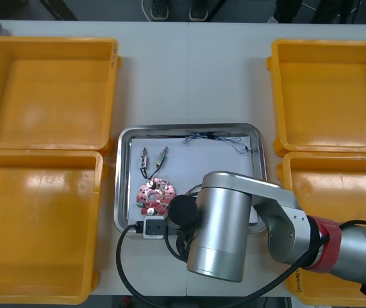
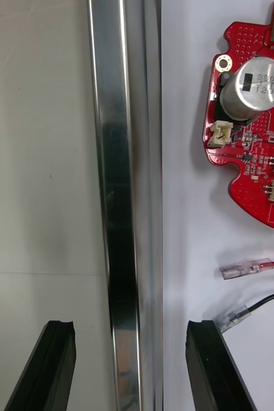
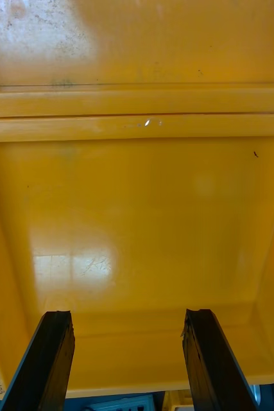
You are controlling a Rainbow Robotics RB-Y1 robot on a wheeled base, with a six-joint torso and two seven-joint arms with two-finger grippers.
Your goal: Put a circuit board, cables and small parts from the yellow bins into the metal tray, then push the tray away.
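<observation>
Straddling the rim of the tray [image 1: 124,138], the right end effector [image 2: 131,324] is wide open and holds nothing. One finger [image 2: 54,359] is over the bare worktop [image 2: 40,192] outside the tray. The other finger [image 2: 208,359] is over the white inside. The shiny rim runs between them; whether either finger touches it, cannot tell.

Front view: the right arm [image 1: 224,224] reaches in from the right and covers the tray's near edge. The tray sits mid-worktop between the bins, two on the left [image 1: 48,40] [image 1: 41,154] and two on the right [image 1: 327,43] [image 1: 336,156].

Inside the tray:
- The board [image 1: 154,196] lies flat in the near-left part, just beyond the arm.
- In the right wrist view the board is past the inner finger, clear of the rim.
- A blue-white cable [image 1: 215,136] lies along the far edge.
- Two small items [image 1: 145,156] lie between that cable and the board; their kind is unclear.
- A red cable [image 2: 265,264] ends in a clear tip between the board and the inner finger.
- A black cable [image 2: 271,298] ends in a clear tip just beside that finger's tip.

The left end effector [image 3: 129,318] is parked at the left side, wide open and holding nothing, over a bin floor.
</observation>
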